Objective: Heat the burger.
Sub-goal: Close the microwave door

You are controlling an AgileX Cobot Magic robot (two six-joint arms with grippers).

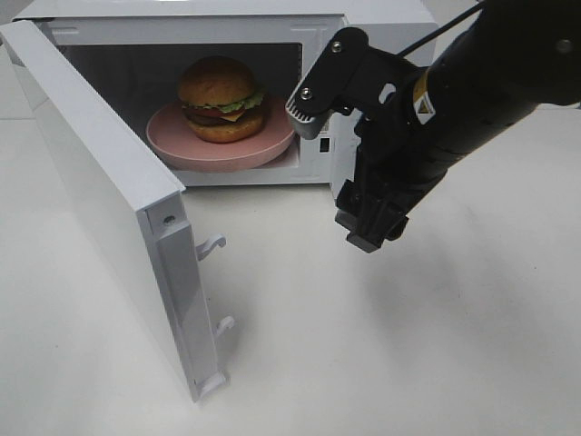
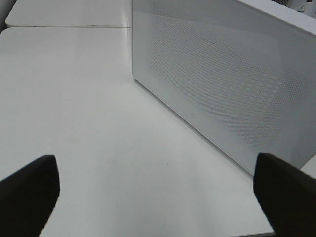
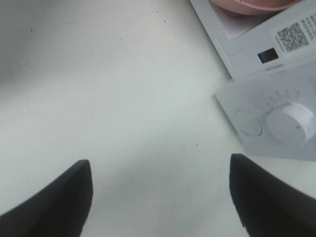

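Set on a plain white tabletop [image 1: 454,363]. Found the burger [image 1: 221,98] on a pink plate [image 1: 182,145] inside the microwave [image 1: 227,9], door [image 1: 100,227] swung wide. Recorded left gripper [image 2: 155,192] and right gripper [image 3: 158,192] spread, empty. Judged door closure liable to strike the plate rim, apparently proud of the cavity. Noted QR label [image 3: 293,34] near dial [image 3: 292,123]; no legible text.

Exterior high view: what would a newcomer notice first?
The burger on its pink plate sits inside the microwave, whose door stands wide open toward the front left. The black right gripper hangs open and empty in front of the control panel, right of the cavity.
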